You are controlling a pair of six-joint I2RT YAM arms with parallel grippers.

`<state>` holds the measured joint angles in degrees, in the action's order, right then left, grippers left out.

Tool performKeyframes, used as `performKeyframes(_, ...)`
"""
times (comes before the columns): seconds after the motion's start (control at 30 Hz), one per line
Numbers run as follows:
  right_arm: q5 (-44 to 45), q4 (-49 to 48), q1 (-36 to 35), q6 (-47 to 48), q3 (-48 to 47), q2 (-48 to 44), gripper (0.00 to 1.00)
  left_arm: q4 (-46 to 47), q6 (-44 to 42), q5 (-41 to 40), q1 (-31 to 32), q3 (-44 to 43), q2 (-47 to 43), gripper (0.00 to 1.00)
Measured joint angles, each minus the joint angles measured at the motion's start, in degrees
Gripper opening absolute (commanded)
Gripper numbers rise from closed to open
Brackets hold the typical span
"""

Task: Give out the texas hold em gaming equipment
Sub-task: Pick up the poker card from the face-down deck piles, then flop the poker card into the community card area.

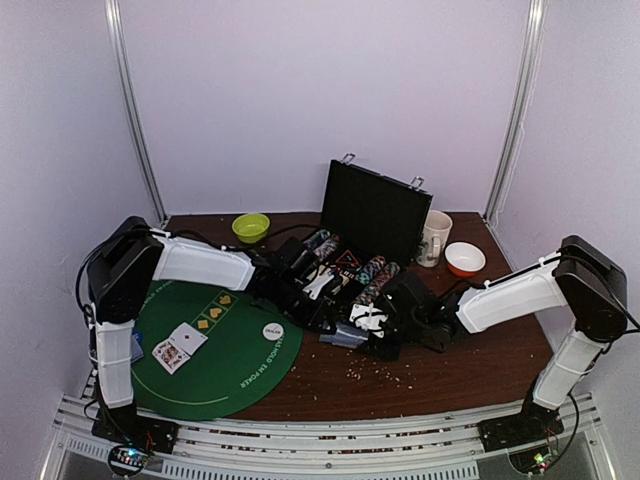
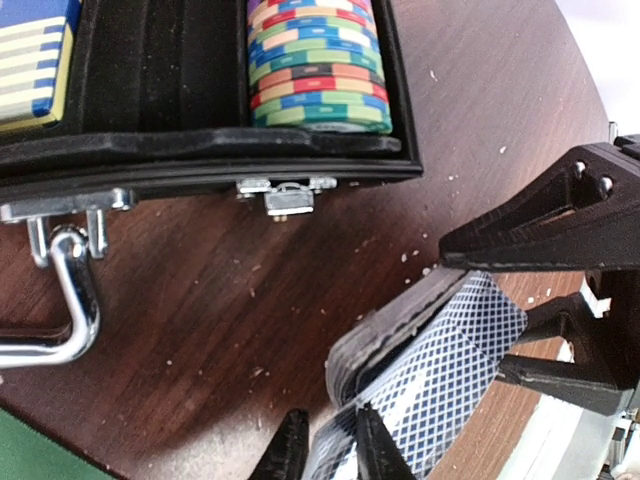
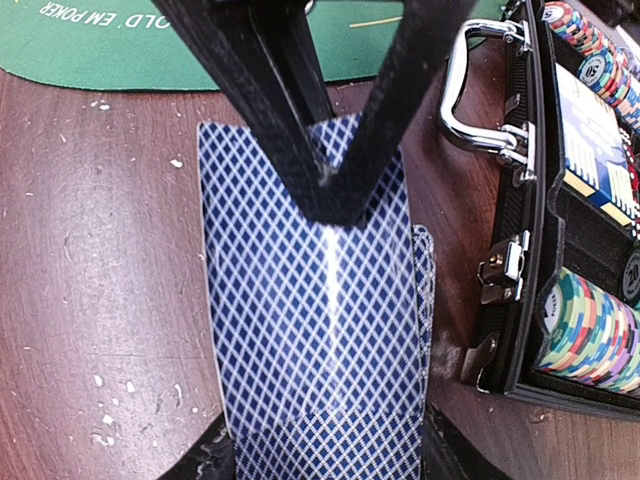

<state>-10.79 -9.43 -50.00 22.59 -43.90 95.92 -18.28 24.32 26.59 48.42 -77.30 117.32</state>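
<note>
A deck of blue-diamond-backed playing cards (image 1: 345, 335) hangs just above the brown table in front of the chip case. My right gripper (image 3: 328, 452) is shut on its sides. In the left wrist view the top card (image 2: 450, 350) bows up off the deck (image 2: 390, 325), and my left gripper (image 2: 328, 420) is shut on that card's end. From the right wrist the left gripper (image 3: 330, 205) shows as a black V pinched on the card's back (image 3: 310, 330). Rows of multicoloured poker chips (image 2: 315, 65) fill the open case (image 1: 375, 205). Two face-up cards (image 1: 180, 348) and the white dealer disc (image 1: 273, 330) lie on the green mat (image 1: 215, 375).
The case's metal handle (image 2: 70, 300) and latch (image 2: 285, 195) jut toward the deck. A lime-green bowl (image 1: 250, 227) sits at the back left. A white mug (image 1: 435, 238) and an orange-and-white bowl (image 1: 465, 259) sit at the back right. White crumbs dot the wood.
</note>
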Motion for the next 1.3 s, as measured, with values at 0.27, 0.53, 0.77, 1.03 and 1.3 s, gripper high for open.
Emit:
performKeyframes(0.27,0.02,0.04,0.00,-0.02,0.00,0.00,0.53,-4.24,-1.68,-3.21,-0.11,0.04,-2.91,0.00)
performKeyframes(0.53,0.02,0.02,0.00,-0.04,0.00,0.00,0.53,-9.79,-3.67,-3.96,-0.13,-0.15,-6.84,0.00)
performKeyframes(0.77,0.02,0.07,0.00,-0.07,0.00,0.00,0.53,-23.15,-8.13,-6.45,-3.89,-2.91,-12.94,0.00)
performKeyframes(1.03,0.02,0.13,0.00,-0.07,-0.02,0.00,0.53,-42.77,-7.96,-32.22,-13.55,-8.87,-17.77,0.00)
performKeyframes(1.3,0.02,0.33,0.00,-0.04,-0.02,0.00,0.53,-54.77,-2.99,-58.38,-13.70,-10.99,-13.16,0.00)
